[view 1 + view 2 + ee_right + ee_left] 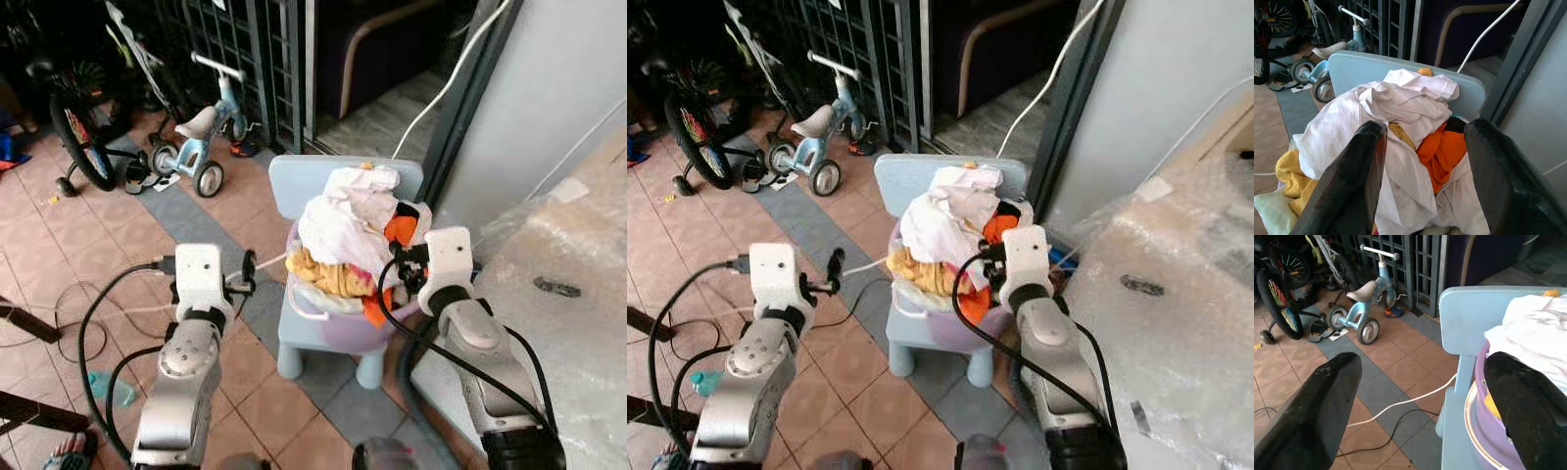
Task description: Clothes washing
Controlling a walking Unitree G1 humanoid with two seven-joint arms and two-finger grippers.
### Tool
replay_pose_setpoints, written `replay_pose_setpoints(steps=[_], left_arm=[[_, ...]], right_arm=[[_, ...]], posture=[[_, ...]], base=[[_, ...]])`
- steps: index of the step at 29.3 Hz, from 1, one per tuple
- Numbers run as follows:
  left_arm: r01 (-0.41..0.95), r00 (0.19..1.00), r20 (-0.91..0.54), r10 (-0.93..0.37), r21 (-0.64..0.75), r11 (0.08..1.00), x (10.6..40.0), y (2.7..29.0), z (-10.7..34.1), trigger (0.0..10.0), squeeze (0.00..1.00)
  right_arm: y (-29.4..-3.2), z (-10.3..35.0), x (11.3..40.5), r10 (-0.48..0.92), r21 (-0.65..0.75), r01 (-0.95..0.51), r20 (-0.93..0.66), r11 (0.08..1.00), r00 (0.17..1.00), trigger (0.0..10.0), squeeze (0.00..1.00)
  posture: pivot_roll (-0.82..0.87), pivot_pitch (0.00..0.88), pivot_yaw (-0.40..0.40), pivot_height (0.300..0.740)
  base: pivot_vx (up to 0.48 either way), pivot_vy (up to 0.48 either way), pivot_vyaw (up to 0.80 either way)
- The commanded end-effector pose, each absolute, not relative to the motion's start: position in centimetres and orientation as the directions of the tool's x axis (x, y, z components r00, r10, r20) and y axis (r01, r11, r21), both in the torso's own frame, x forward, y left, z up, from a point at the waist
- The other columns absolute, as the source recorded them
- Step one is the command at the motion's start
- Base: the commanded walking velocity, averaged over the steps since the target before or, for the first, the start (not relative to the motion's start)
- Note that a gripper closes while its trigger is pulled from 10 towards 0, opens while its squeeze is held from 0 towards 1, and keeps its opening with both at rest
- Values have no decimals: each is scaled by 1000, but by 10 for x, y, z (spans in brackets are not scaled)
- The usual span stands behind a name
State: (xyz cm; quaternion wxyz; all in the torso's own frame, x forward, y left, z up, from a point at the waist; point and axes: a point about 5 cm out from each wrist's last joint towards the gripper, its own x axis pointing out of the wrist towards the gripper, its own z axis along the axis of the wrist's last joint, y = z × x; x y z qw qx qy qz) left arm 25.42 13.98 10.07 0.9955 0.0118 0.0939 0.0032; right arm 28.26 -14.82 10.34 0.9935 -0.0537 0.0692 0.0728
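Head view: the lavender laundry basket (338, 328) sits on a pale blue plastic chair (294, 186), raised to arm height; the left gripper (247, 269) and right gripper (404, 271) flank it.
Left wrist: fingers spread wide, holding nothing; the basket's smooth rim lies by one finger (1528, 406).
Right wrist: fingers wide, bare; just ahead lies the heaped clothes (1400, 112), crumpled soft white, orange, yellow cloth.

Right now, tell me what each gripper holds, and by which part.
Nothing is held. The left gripper is open beside the laundry basket; the right gripper is open over the clothes, not closed on them.
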Motion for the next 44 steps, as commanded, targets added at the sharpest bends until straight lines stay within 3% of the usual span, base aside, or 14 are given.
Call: replay_pose_setpoints(steps=[1,9,17,33,34,35,36,37,38,39,44], left_arm=[[-37,976,-215,45,40,999,252,149,96,10000,0],[-46,974,-220,53,39,998,252,149,97,10000,0],[-11,968,-249,24,55,998,249,144,92,10000,0],[33,960,-277,-24,28,999,241,141,93,10000,0],[36,960,-280,-27,26,999,240,141,93,10000,0],[37,959,-281,-29,23,999,239,141,93,10000,0],[45,960,-279,-35,30,999,238,140,94,10000,0],[48,960,-277,-37,33,998,238,140,94,10000,0],[48,960,-278,-38,30,998,237,140,94,10000,0],[43,958,-284,-33,29,999,237,140,94,10000,0],[19,955,-296,-11,25,1000,237,142,93,10000,0]], right_arm=[[-140,107,288,163,-72,-173,-133,982,978,10000,0],[-124,91,290,229,-90,-256,-232,963,945,10000,0],[-122,73,301,195,-144,-254,-334,956,922,10000,0],[-130,70,335,37,-267,-128,-322,955,946,10000,0],[-131,67,335,25,-267,-122,-341,956,940,8353,0],[-131,65,335,18,-267,-119,-354,956,935,8353,0],[-131,59,336,11,-211,-103,-396,972,918,2706,0],[-131,58,336,12,-191,-98,-407,977,913,2706,0],[-130,56,336,12,-186,-98,-418,978,908,1686,0],[-131,55,336,11,-186,-98,-420,978,907,0,0],[-134,46,335,8,-64,-44,-482,997,876,0,0]], posture=[[-32,85,13,740],[-24,70,9,740],[-12,82,1,740],[30,157,1,740],[30,159,1,740],[31,161,1,740],[33,166,2,740],[33,166,2,740],[36,167,0,740],[37,168,-1,740],[34,170,-8,740]], base=[[0,0,0],[0,0,0],[0,0,0],[0,0,0],[0,0,0],[0,0,0],[0,0,0],[0,0,0],[0,0,0],[0,0,0],[0,0,0]])
